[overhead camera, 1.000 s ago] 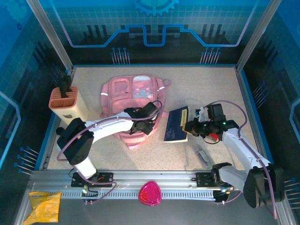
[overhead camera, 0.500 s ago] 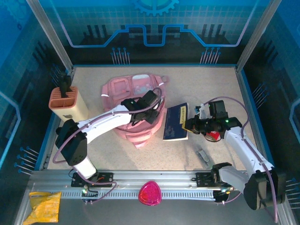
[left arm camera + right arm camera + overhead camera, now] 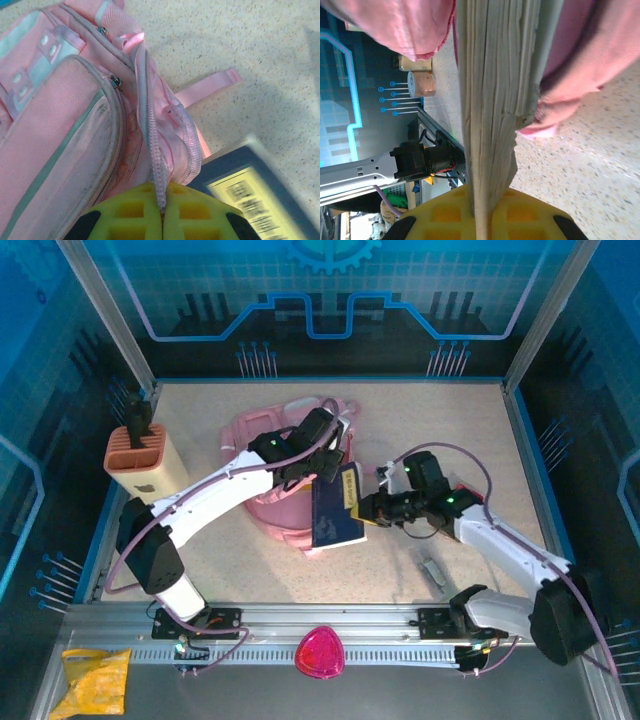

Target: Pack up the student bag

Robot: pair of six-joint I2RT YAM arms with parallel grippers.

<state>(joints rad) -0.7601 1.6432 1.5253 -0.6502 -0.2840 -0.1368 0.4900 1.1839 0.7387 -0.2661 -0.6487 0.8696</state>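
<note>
**A:** What does the student bag (image 3: 243, 432) look like?

**B:** It's soft and pink, slumped on the speckled table (image 3: 450, 430) a little left of centre, under the left arm. The left wrist view shows its woven panels (image 3: 65, 125), grey-edged zipper lines, a pale see-through pocket at the upper left and one strap trailing onto the table.

**A:** And the grippers?

**B:** The left gripper (image 3: 326, 462) has its yellow pads (image 3: 130, 212) pressed together on the bag's zippered edge. The right gripper (image 3: 368, 510) is clamped on the page edge of a dark blue book (image 3: 333, 508). The book is held tilted in the air over the right part of the bag's opening, with its yellow label facing up.

**A:** What's hard to make out?

**B:** From above, the left arm covers the bag's middle. The print on the label (image 3: 250, 195) is blurred. The right wrist view shows the book's pages (image 3: 495, 90) with pink fabric (image 3: 410, 25) on both sides, but I can't tell how far into the bag the book reaches
</note>
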